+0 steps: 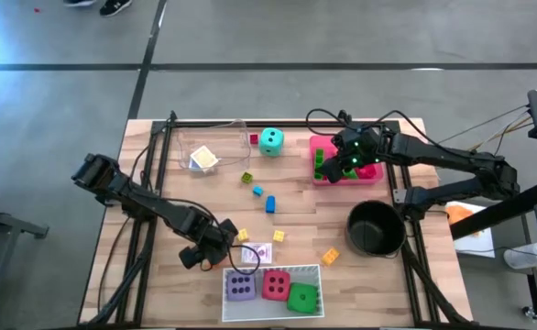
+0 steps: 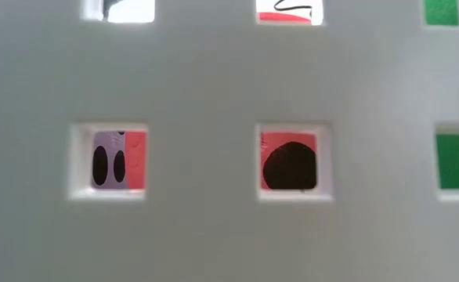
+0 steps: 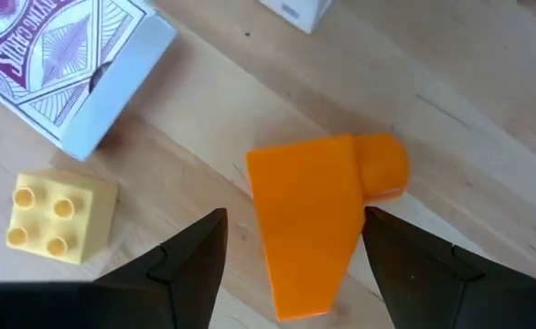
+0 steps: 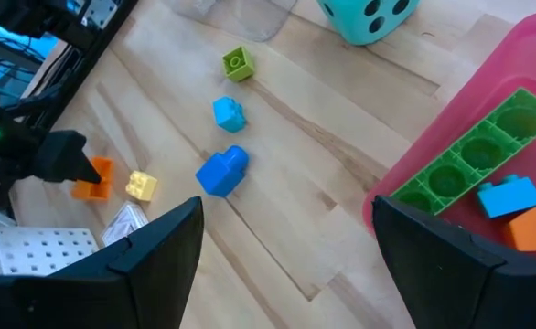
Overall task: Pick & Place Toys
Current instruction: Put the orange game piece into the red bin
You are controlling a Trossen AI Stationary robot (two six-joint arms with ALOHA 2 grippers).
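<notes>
Left pincer (image 3: 291,251) low over the worktop (image 1: 296,197), near the white tray (image 1: 273,272). Jaws part open, straddling an orange block (image 3: 314,215); one finger (image 3: 190,260) and the other (image 3: 414,256) stand on either side of it. Cannot tell whether they touch it. Block lies on the wood. A yellow block (image 3: 56,215) sits just beside it, and a card box (image 3: 62,64) with a purple back pattern lies near both.

Right pincer (image 4: 286,251) hovers over the edge of the pink tray (image 1: 324,147), jaws wide, holding nothing. In that tray: a long green block (image 4: 474,151), a small blue block (image 4: 510,195) and an orange piece (image 4: 533,228).

White tray holds three dice: purple (image 1: 241,287), red (image 1: 276,285), green (image 1: 302,297). Teal die (image 1: 270,140) stands on the worktop between the clear tray (image 1: 204,147) and the pink tray.

Loose mid-worktop: a green-yellow block (image 4: 236,63), a light blue block (image 4: 229,113), a darker blue block (image 4: 222,173). Two more yellow-orange blocks (image 1: 330,256) lie near the black pot (image 1: 376,229).

Low view is blocked by the white tray's perforated wall (image 2: 214,204).
</notes>
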